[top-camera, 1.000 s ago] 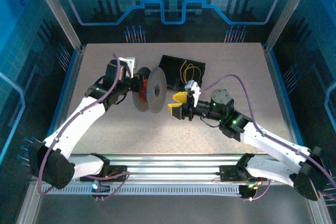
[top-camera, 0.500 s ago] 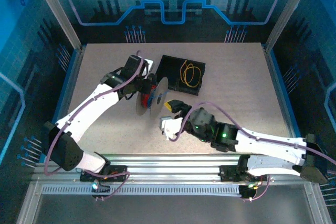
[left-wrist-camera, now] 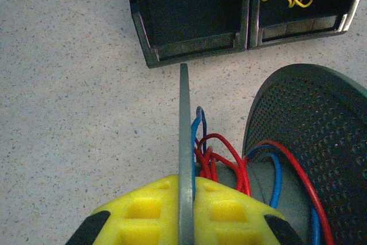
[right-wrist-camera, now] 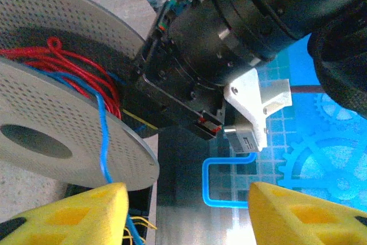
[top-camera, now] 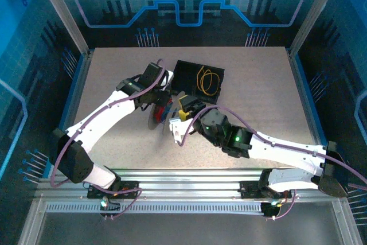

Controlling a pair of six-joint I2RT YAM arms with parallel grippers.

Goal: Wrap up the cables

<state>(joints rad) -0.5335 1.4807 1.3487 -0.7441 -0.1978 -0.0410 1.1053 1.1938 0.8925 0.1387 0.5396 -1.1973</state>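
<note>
- Speckled beige desk (top-camera: 258, 84): carries every item below; both arms reach in from its near edge.
- White left arm (top-camera: 103, 119) and white right arm (top-camera: 275, 147), each with a lilac cable along it: they converge at the middle of the desk, their wrists close together just in front of the tray.
- Black plastic two-compartment tray (top-camera: 186, 76): lies flat toward the far side of the desk, tilted slightly in the top view.
- Grey perforated two-flange spool (top-camera: 155, 120): stands with its flanges on edge between the two wrists, just beside the tray's near-left corner. Whether it rests on the desk cannot be told.
- Left gripper (left-wrist-camera: 184, 199): yellow fingers pressed together on the thin edge of one spool flange, pinching it.
- Right gripper (right-wrist-camera: 189, 210): yellow fingers spread well apart, with nothing between them, just beside the rim of the nearer flange.
- Thin red cable (left-wrist-camera: 226, 142): wound in loose loops around the spool core between the flanges, several loops standing proud.
- Thin blue cable (right-wrist-camera: 102, 136): lies partly among the red loops on the core. One strand crosses the outer flange face and runs past the rim beside one right finger; contact cannot be told.
- Thin yellow-orange cable (top-camera: 206, 80): coiled loosely in the tray's right compartment, apart from the spool.
</note>
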